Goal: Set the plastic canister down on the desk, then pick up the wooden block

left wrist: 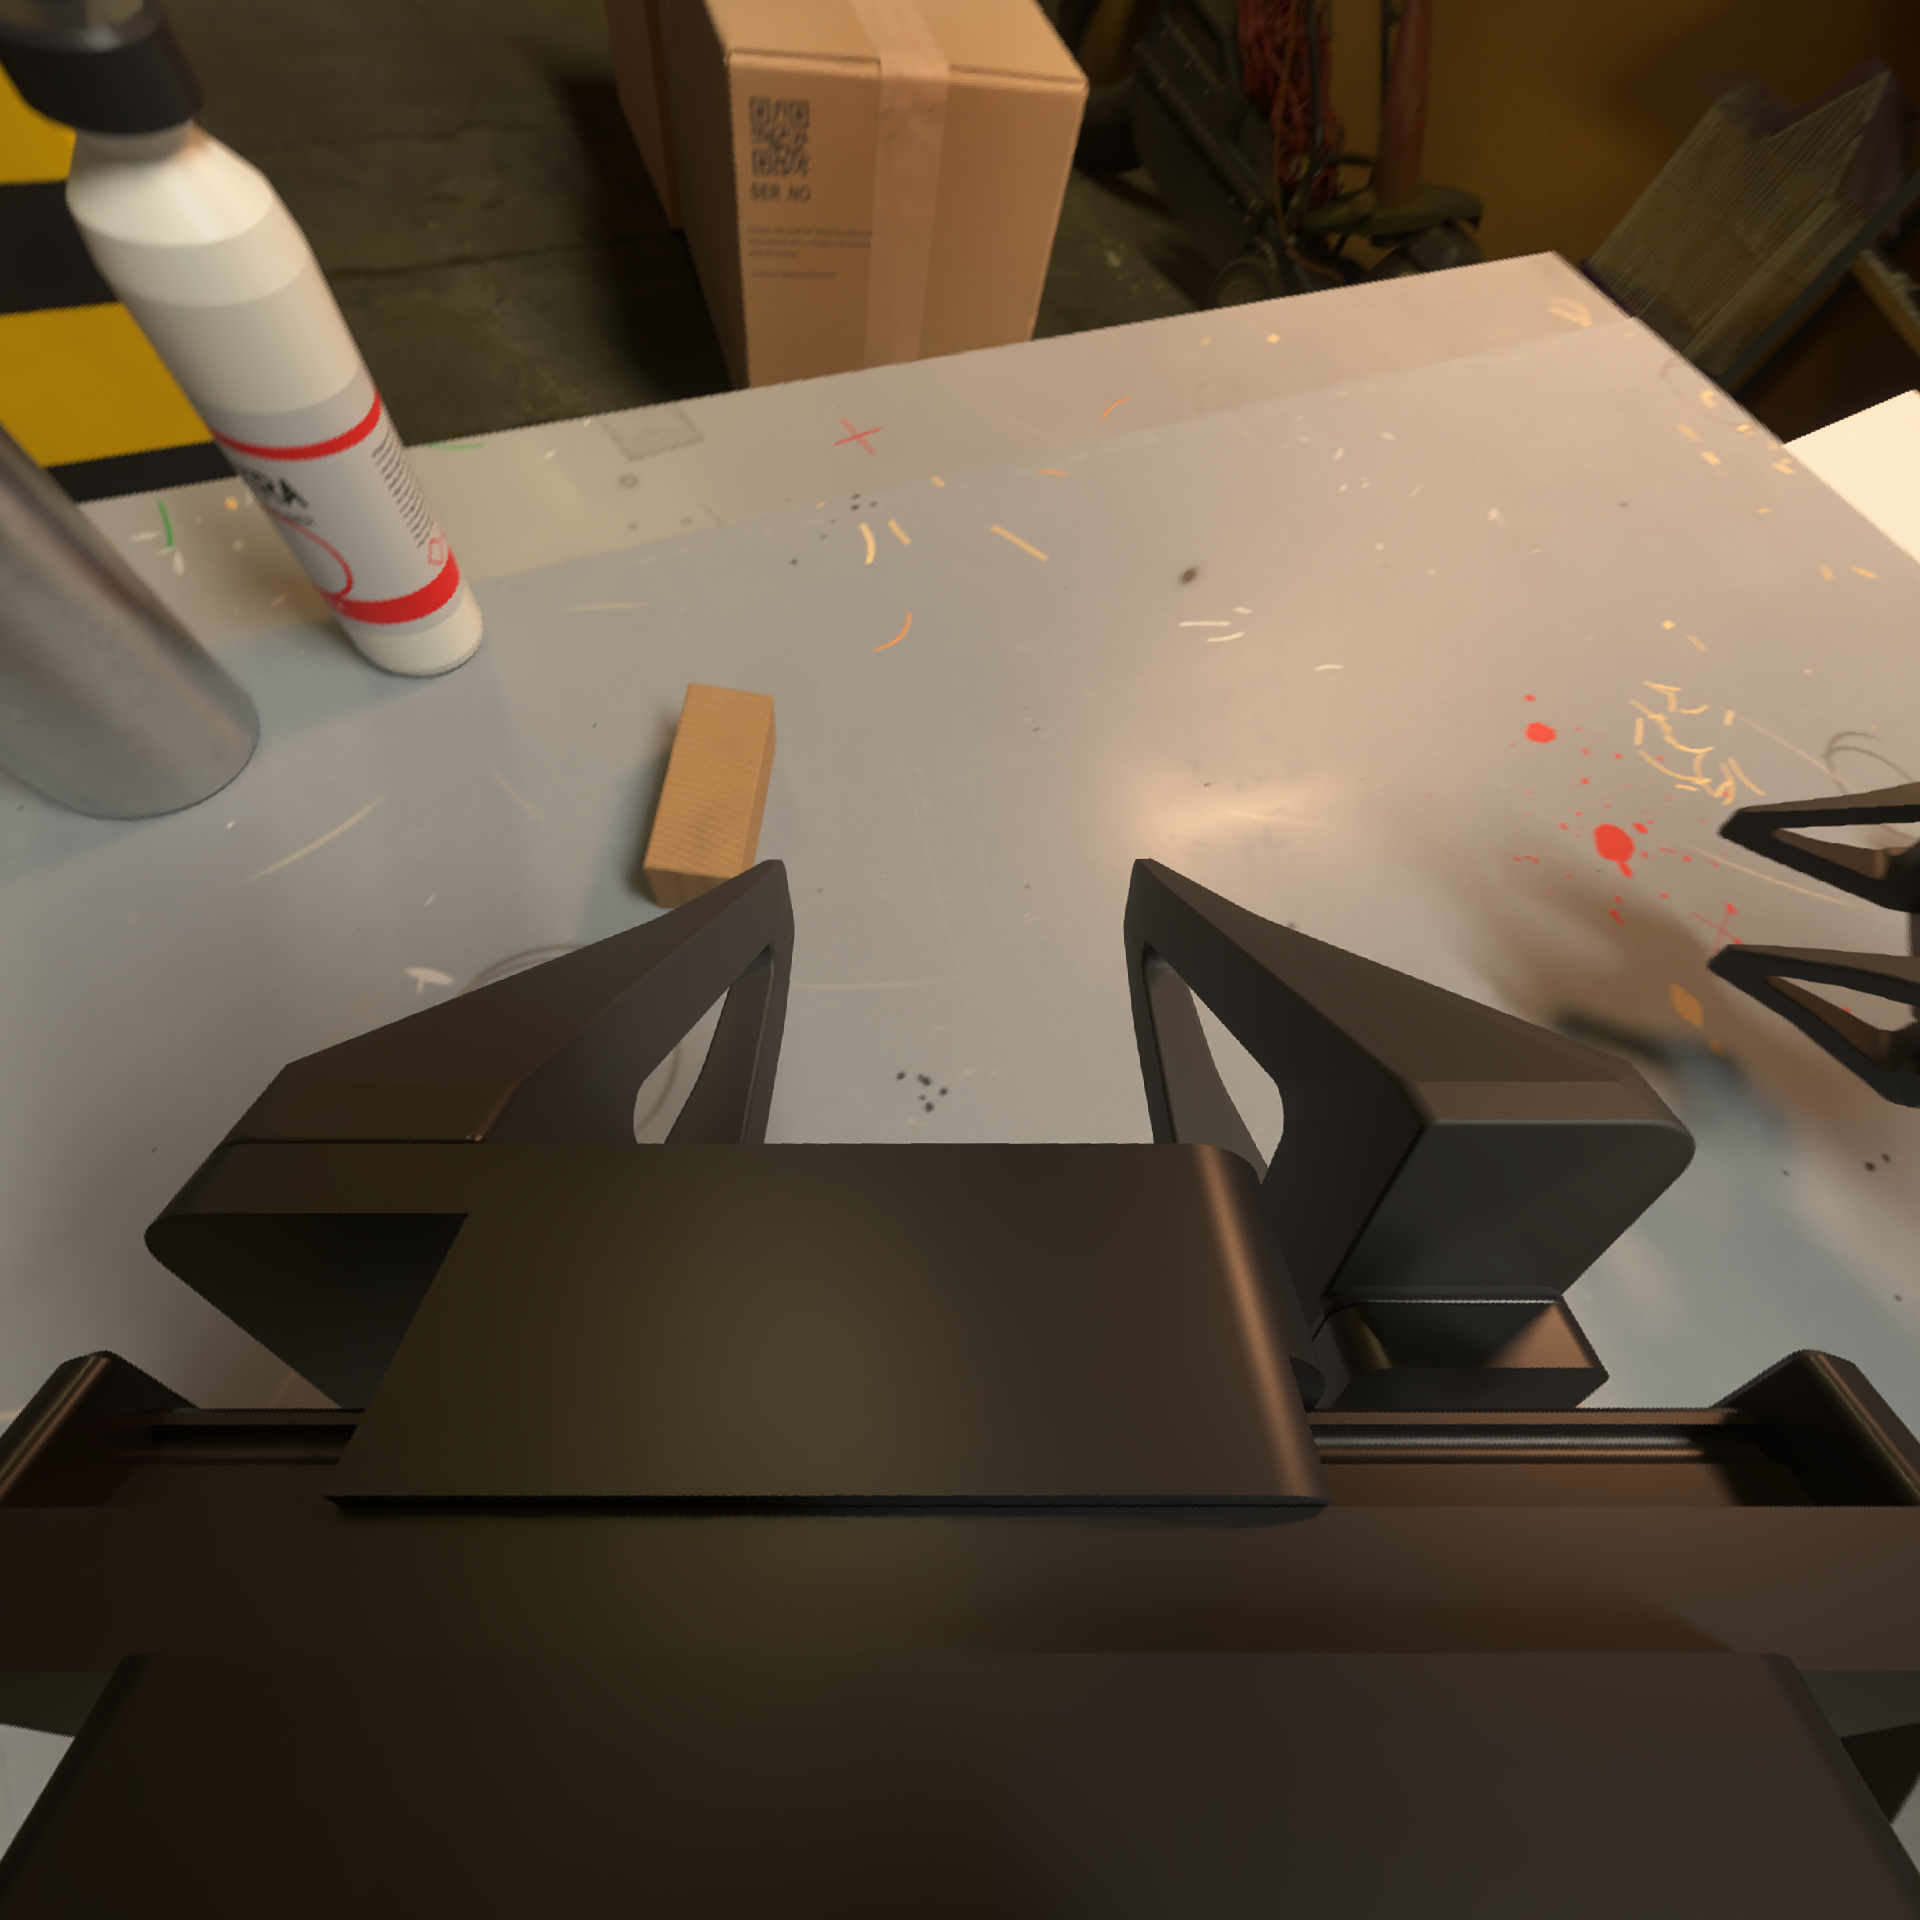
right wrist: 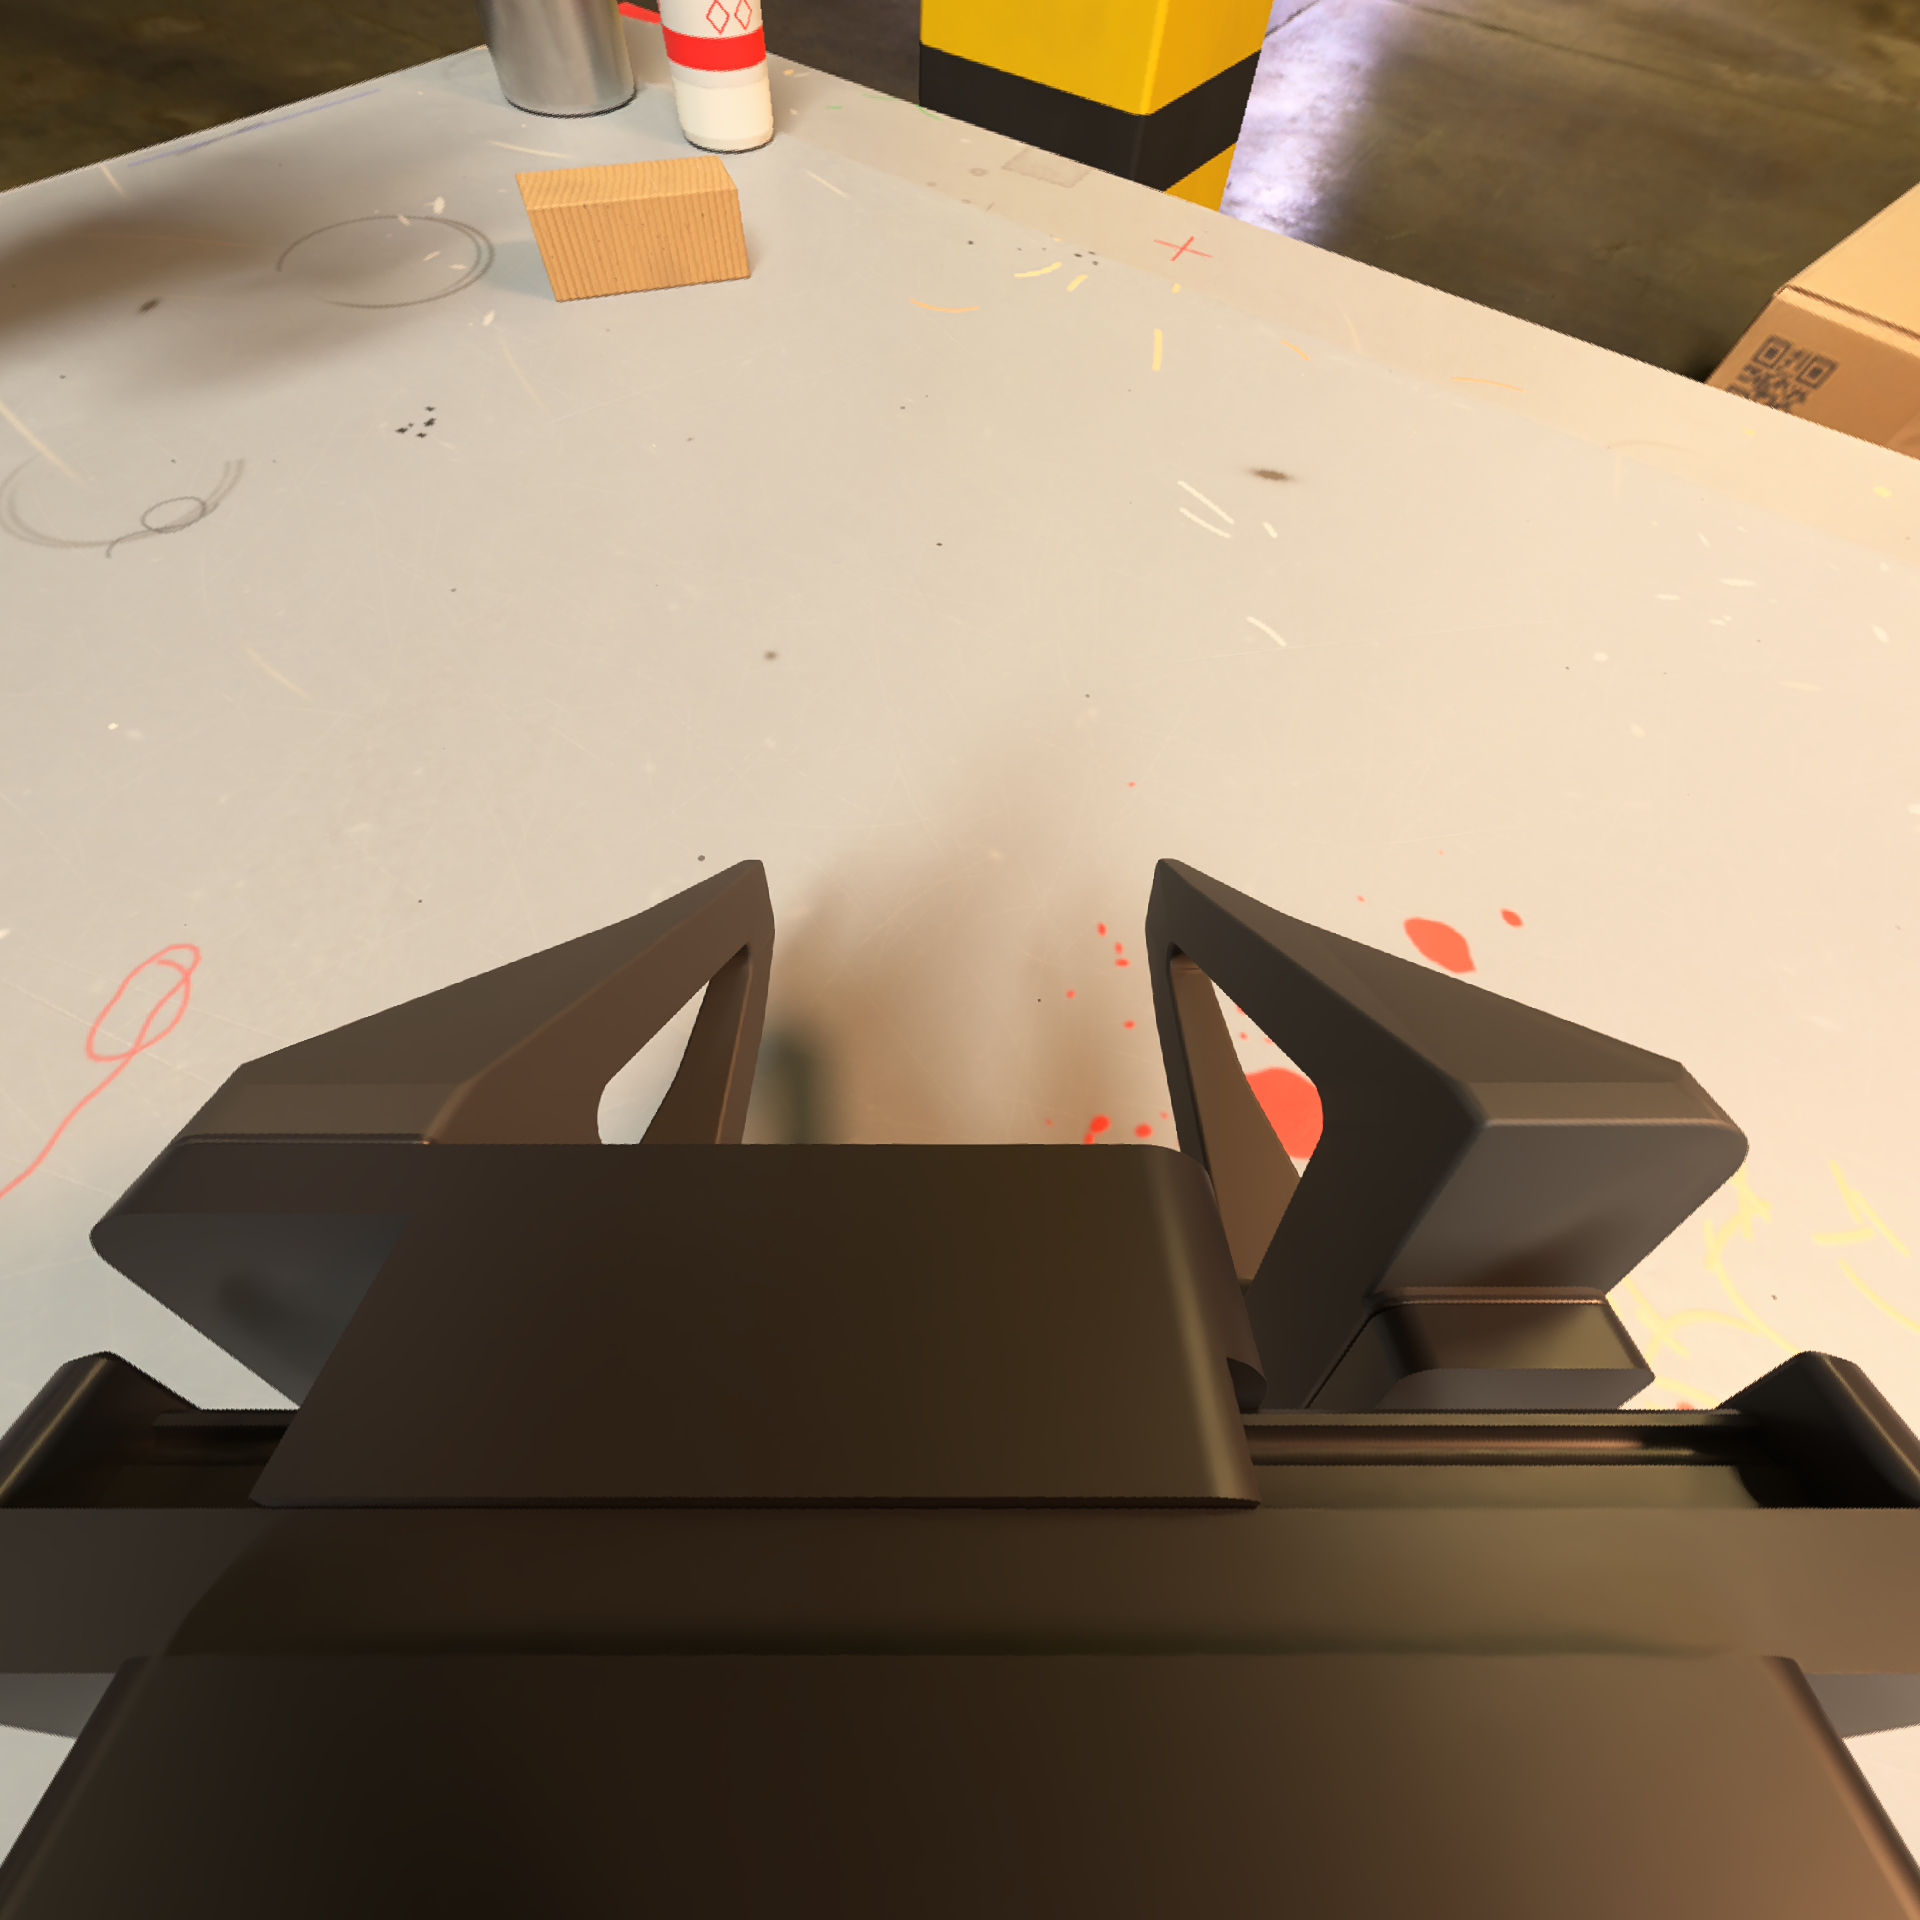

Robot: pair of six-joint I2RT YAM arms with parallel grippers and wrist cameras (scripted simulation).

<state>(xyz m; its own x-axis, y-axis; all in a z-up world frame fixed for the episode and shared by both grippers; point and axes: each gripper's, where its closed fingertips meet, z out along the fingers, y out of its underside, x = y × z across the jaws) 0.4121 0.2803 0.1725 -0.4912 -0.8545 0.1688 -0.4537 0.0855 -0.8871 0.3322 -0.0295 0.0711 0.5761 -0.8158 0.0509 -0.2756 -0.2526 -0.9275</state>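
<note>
The white plastic canister (left wrist: 270, 343) with red bands and a dark cap stands upright on the grey desk (left wrist: 1195, 644). Its base also shows in the right wrist view (right wrist: 720, 88). The wooden block (left wrist: 712, 795) lies on the desk just ahead and left of my left gripper (left wrist: 956, 883), which is open and empty. The block also shows far ahead on the left in the right wrist view (right wrist: 634, 227). My right gripper (right wrist: 961, 883) is open and empty above red paint spots; its fingers also show at the right edge of the left wrist view (left wrist: 1829, 935).
A metal cylinder (left wrist: 94, 675) stands left of the canister, also in the right wrist view (right wrist: 561, 57). A cardboard box (left wrist: 883, 187) sits on the floor beyond the desk's far edge. A yellow and black post (right wrist: 1091, 83) stands past the desk.
</note>
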